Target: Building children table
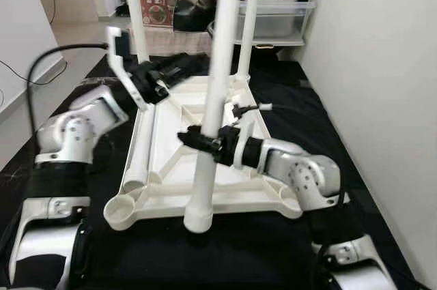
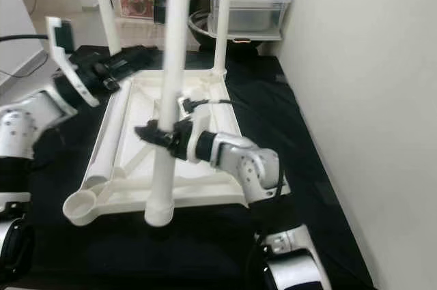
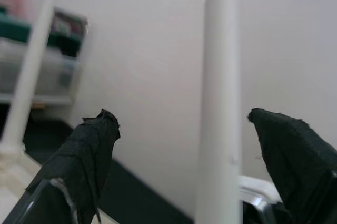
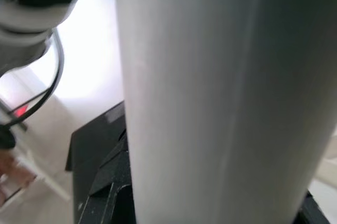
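On our left, the left gripper (image 1: 179, 66) reaches forward over the far left part of the tabletop (image 1: 171, 126), which lies upside down on the black mat (image 1: 287, 249). In its wrist view its two fingers (image 3: 79, 166) stand well apart with nothing between them, and the leg we hold shows beyond them. Just behind that gripper one fitted leg (image 1: 135, 10) rises upright from the far left corner, and a loose leg (image 1: 140, 150) lies flat along the left edge of the tabletop, its long axis running from near to far.

At the near left corner sits an empty round socket (image 1: 123, 209). We judge the near right corner to be where the held leg belongs.

In the middle, our right gripper (image 1: 198, 141) is clamped on the held leg (image 1: 217, 78) low on its length, the leg filling its wrist view. The leg stands nearly upright, leaning a little, and its lower end (image 1: 198, 222) hangs by the tabletop's near edge, just to the right of the empty socket. We cannot tell whether it touches the mat. So the coming move is a lift up and to the right; the right arm is the nearer one.

Farther right, a second fitted leg (image 1: 249, 24) stands at the far right corner.
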### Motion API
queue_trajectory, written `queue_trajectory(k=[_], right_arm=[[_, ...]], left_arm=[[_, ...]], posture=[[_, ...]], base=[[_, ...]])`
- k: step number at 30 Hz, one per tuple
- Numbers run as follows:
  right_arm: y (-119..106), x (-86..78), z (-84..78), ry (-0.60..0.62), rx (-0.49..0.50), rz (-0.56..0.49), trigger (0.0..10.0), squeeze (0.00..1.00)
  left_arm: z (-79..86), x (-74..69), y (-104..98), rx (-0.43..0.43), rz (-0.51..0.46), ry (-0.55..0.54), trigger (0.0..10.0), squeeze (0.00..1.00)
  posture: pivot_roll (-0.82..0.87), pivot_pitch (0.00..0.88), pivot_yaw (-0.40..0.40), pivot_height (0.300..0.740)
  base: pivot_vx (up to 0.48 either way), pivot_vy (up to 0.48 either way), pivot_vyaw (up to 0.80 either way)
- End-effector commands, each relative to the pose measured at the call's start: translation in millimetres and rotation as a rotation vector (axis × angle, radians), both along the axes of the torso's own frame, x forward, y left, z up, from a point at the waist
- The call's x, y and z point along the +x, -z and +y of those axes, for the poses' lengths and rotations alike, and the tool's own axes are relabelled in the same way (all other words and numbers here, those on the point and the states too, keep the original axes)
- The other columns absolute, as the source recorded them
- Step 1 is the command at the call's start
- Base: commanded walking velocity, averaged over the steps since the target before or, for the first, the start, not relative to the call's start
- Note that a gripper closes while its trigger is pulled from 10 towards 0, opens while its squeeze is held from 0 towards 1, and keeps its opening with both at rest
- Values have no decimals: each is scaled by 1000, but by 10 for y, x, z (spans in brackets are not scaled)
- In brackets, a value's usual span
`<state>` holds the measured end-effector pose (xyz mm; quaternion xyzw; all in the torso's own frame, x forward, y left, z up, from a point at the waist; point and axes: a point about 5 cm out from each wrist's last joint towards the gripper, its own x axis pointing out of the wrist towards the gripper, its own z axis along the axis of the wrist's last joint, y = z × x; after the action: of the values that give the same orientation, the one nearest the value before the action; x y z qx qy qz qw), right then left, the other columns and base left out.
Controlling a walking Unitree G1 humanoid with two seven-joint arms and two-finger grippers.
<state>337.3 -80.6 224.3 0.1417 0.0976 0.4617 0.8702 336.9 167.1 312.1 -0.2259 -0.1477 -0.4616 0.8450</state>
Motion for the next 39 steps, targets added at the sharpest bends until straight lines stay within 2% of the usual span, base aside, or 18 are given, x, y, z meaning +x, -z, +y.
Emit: queue_trajectory(k=[1,2,3,5,7,12,16,19,20,21,22,23,24,25,27,29,30,39], right_arm=[[-135,81,-152,102,14,-74,0,0],[-224,179,-378,209,6,-95,0,0],[-224,179,-378,209,6,-95,0,0],[-324,219,-537,273,12,-118,0,0],[-472,226,-717,338,9,-165,0,0],[-621,242,-808,385,6,-210,0,0],[-686,257,-827,403,12,-224,0,0],[-1027,334,-920,556,102,-303,0,0],[-1027,334,-920,556,102,-303,0,0],[-1172,342,-973,623,165,-337,0,0],[-1172,342,-973,623,165,-337,0,0],[-1292,324,-1009,662,228,-374,0,0],[-1416,281,-1032,678,307,-411,0,0],[-1416,281,-1032,678,307,-411,0,0],[-1556,186,-1026,665,416,-445,0,0],[-1579,157,-1016,658,443,-443,0,0],[-1552,121,-966,630,480,-414,0,0],[-1280,130,-875,631,530,-310,0,0]], left_arm=[[46,-39,-50,-18,-13,-13,10000,0],[167,-177,-121,-81,-53,-49,10000,0],[167,-177,-121,-81,-53,-49,10000,0],[259,-301,-136,-111,-75,-82,10000,0],[372,-492,-108,-125,-84,-131,10000,0],[444,-654,-158,-123,-113,-143,10000,0],[447,-682,-141,-114,-107,-144,10000,0],[226,-587,285,17,62,-203,10000,0],[226,-587,285,17,62,-203,10000,0],[104,-521,487,36,164,-239,10000,0],[104,-521,487,36,164,-239,10000,0],[-11,-491,636,44,238,-252,10000,0],[-156,-500,776,58,301,-237,10000,0],[-156,-500,776,58,301,-237,10000,0],[-406,-571,961,115,348,-182,10000,0],[-489,-592,1032,159,359,-173,10000,0],[-577,-631,1158,260,358,-159,10000,0],[-669,-708,1445,356,411,-157,10000,0]], posture=[[21,0,-38,740],[27,0,-48,740],[27,0,-48,740],[30,0,-55,740],[44,0,-66,740],[50,0,-69,740],[51,0,-69,740],[50,0,-71,740],[50,0,-71,740],[50,0,-71,740],[50,0,-71,740],[49,0,-70,740],[42,0,-67,740],[42,0,-67,740],[40,0,-66,740],[42,0,-67,740],[41,0,-64,740],[57,0,-76,740]], base=[[0,0,0],[0,0,0],[0,0,0],[0,0,0],[0,0,0],[0,0,0],[0,0,0],[0,0,0],[0,0,0],[0,0,0],[0,0,0],[0,0,0],[0,0,0],[0,0,0],[0,0,0],[0,0,0],[0,0,0],[0,0,0]])
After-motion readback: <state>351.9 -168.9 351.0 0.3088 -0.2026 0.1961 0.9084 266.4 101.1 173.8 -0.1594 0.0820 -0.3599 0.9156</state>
